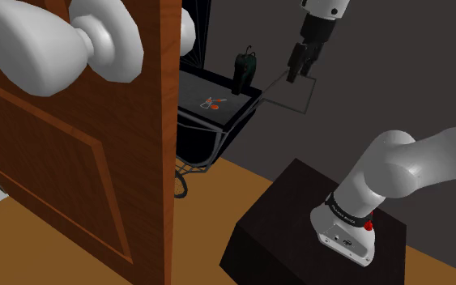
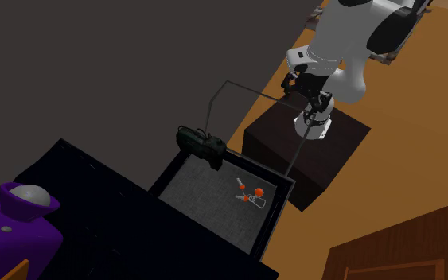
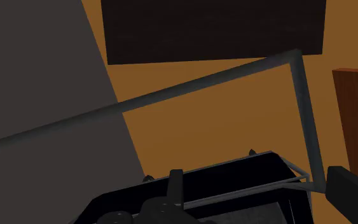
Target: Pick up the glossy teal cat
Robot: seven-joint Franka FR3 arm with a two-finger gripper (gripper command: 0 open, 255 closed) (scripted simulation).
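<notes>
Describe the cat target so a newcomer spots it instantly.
Find the dark tray with the grey floor and thin frame handle. The cat stands at its edge toward the grey wall. It is dark teal and upright, unlike the small orange-and-white item lying flat mid-tray.

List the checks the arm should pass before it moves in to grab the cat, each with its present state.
1. Fingers open: ok, they stand apart in the wrist view.
2. Gripper empty: ok, nothing between the fingers.
3. Cat found: ok, at the tray's far corner.
4. Gripper above the cat: not ok, it hangs off to one side, near the grey bar.
5. Path clear of the bar: cannot tell.
6. Orange tool apart from the cat: ok.
</notes>
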